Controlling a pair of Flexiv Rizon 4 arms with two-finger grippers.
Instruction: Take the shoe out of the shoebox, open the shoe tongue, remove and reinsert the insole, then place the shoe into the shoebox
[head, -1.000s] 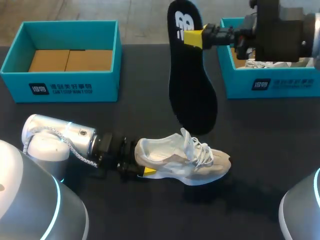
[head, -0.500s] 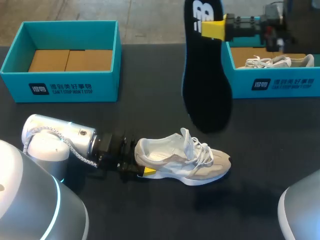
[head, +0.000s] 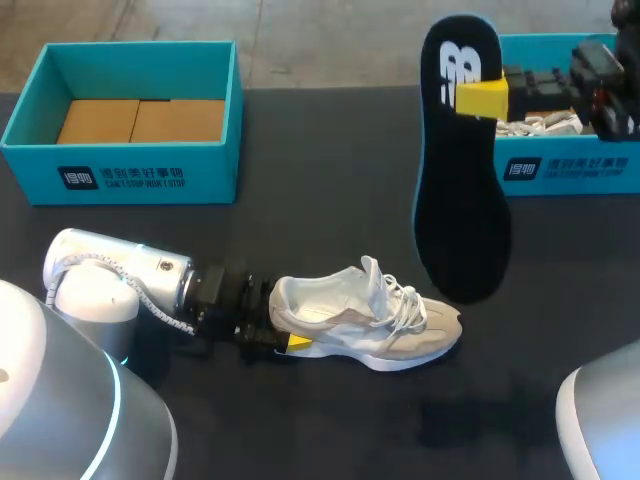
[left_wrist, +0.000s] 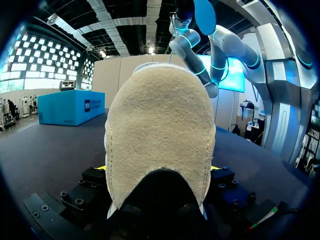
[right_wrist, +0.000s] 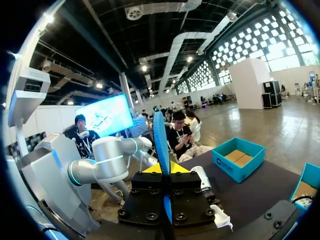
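Observation:
A beige and white shoe lies on its sole on the dark table, toe pointing right. My left gripper holds its heel from both sides; in the left wrist view the heel fills the space between the fingers, whose yellow tips barely show. The black insole hangs in the air above and right of the shoe, its toe end down. My right gripper is shut on its upper end. In the right wrist view the insole stands edge-on between the right gripper's fingers.
A teal shoebox with a cardboard bottom stands at the back left. A second teal shoebox at the back right holds another pale shoe. My right arm reaches in over that box.
My right arm has carried the insole to the right and slightly higher. The shoe and my left arm have stayed where they were.

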